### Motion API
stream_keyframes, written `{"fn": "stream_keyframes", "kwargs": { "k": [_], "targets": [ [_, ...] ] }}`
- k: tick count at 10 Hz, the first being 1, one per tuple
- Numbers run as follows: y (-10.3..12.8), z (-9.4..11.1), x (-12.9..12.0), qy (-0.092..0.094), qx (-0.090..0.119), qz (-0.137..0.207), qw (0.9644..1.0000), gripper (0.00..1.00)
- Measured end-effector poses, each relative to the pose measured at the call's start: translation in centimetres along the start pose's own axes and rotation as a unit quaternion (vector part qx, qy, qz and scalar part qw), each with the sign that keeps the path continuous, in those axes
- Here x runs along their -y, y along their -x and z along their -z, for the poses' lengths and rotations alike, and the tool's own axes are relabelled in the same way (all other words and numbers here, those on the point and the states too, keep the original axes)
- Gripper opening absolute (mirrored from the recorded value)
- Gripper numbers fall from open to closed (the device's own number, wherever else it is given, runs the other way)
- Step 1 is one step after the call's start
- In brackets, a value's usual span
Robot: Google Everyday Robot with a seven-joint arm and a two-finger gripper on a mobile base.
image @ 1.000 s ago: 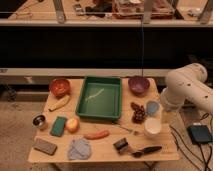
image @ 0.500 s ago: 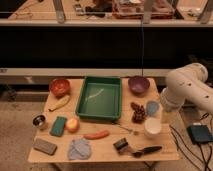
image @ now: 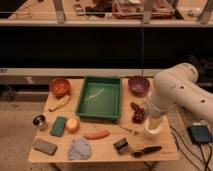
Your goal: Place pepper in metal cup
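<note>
Red-orange pepper (image: 96,134): laid flat on the bench (image: 107,151) near its front edge, just in front of the green tray (image: 100,78). It is touched by nothing.
Steel: the metal cup (image: 39,121) is stood upright at the bench's left end as the camera sees it, just beside a green sponge (image: 58,126). Its interior is dark and nothing is seen in it.
Jaws: taken to be at the lower end of the white arm (image: 172,95), which hangs over the right end of the bench, just beside the white cup (image: 152,129). Whether they are open, closed or gripping anything cannot be told.
Pepper relative to jaws: well apart from them, across the bench toward the metal cup's end and somewhat nearer the front edge.
Cup relative to jaws: farther off on the same side, beyond the pepper. An apple (image: 72,124) and the sponge are set between pepper and cup.
Step in hand: judged to be the approach to the pepper, since the pepper is not yet grasped and the cup is not yet filled.
Next move: the jaws would need to be carried over the pepper's middle, turned across its long axis and lowered to the bench before closing.
Caution: the pepper is slim and low, so a shallow descent may be expected to close above it.
</note>
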Motion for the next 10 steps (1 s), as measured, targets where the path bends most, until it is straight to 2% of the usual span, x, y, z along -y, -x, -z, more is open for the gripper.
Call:
{"fn": "stream_keyframes", "kwargs": {
  "k": [3,5,6,8,10],
  "targets": [
    [7.7,-0.4,0.0,0.011,0.024,0.063,0.9977,0.65],
    [11.9,-2.2,0.1,0.018,0.038,0.094,0.9947,0.65],
    [13.3,-4.3,0.0,0.023,0.046,0.111,0.9925,0.65],
    [14.5,-7.8,-0.7,0.024,0.063,0.143,0.9874,0.65],
    [15.7,-11.9,-1.4,0.024,0.063,0.172,0.9828,0.65]
  ]
}}
